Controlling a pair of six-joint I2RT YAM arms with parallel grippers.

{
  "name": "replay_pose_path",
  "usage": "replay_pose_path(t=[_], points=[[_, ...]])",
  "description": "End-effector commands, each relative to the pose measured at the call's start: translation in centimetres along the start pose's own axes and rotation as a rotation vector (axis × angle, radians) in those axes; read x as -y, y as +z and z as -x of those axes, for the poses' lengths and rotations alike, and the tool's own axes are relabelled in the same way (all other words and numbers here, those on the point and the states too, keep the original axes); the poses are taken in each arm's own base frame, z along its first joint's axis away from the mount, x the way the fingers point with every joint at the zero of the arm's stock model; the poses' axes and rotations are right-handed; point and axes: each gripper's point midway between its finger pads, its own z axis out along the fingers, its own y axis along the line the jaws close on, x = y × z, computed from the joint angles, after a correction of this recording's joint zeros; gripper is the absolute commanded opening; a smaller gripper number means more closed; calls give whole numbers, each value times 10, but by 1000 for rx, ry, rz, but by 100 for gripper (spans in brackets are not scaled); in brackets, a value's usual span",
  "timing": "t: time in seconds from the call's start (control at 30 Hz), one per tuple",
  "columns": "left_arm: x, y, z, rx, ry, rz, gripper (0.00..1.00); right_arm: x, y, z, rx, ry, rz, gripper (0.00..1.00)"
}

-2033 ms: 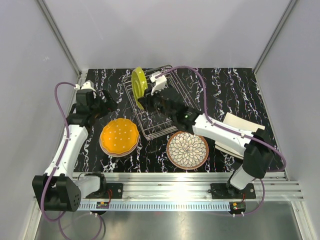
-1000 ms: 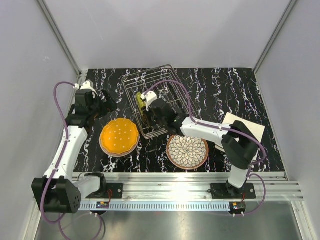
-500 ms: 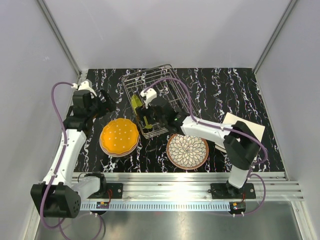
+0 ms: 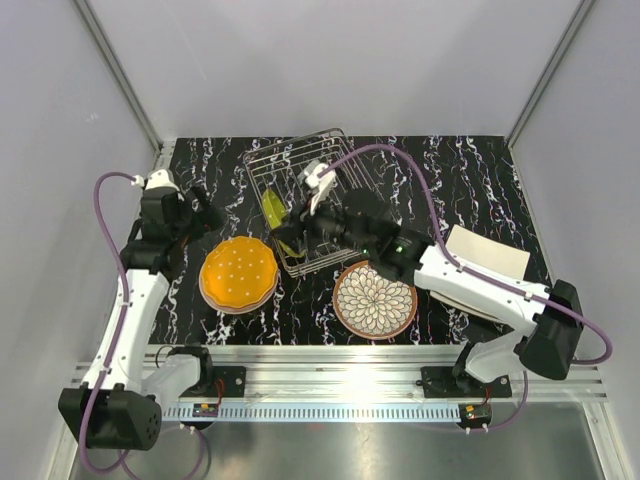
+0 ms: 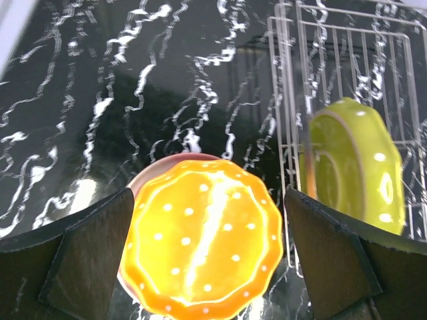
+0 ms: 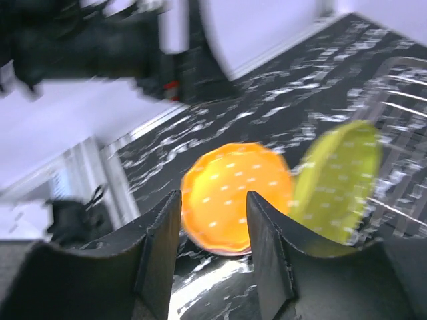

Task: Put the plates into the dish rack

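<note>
The lime-green plate [image 4: 272, 208] stands on edge, leaning, inside the wire dish rack [image 4: 300, 150]. My right gripper [image 4: 291, 240] is open and empty, just off the rack's near left corner, apart from the green plate [image 6: 337, 177]. The orange plate [image 4: 239, 272] lies on a pink plate [image 5: 141, 185] left of the rack. My left gripper [image 4: 205, 214] is open and empty, behind and above the orange plate [image 5: 203, 233]. The brown-rimmed petal plate [image 4: 375, 300] lies flat in front of the rack. Cream squarish plates [image 4: 485, 258] are stacked at the right.
The rack [image 5: 347, 60] sits at an angle on the black marbled table [image 4: 450, 170]. Grey walls close in the left, back and right. The aluminium rail [image 4: 330, 360] with the arm bases runs along the near edge.
My right gripper lowered the lime-green plate into the rack, let go of it and drew back up. My left arm shifted slightly left and toward the near edge.
</note>
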Motion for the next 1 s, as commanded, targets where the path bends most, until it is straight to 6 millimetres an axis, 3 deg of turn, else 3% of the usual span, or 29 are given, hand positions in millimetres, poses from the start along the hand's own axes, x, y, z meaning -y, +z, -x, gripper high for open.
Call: replay_pose_path(t=[0.0, 0.13, 0.23, 0.33, 0.53, 0.57, 0.8, 0.97], points=[[-17, -12, 7, 55, -21, 79, 99, -58, -2, -48, -130, -100, 177, 53], [-38, -23, 11, 102, -23, 182, 99, -92, 0, -97, -256, -155, 292, 54], [-53, -30, 12, 144, -31, 249, 99, -101, 7, -128, -327, -228, 335, 54], [-55, -31, 12, 181, -39, 241, 99, -96, 20, -153, -405, -301, 323, 52], [-58, -32, 14, 190, -52, 250, 99, -63, 49, -195, -634, -430, 213, 46], [-58, -33, 14, 192, -55, 248, 99, -57, 51, -211, -682, -456, 216, 46], [-53, -30, 14, 180, -59, 201, 99, -51, 70, -248, -762, -493, 249, 47], [-47, -27, 12, 158, -58, 158, 99, -42, 85, -259, -771, -510, 208, 49]])
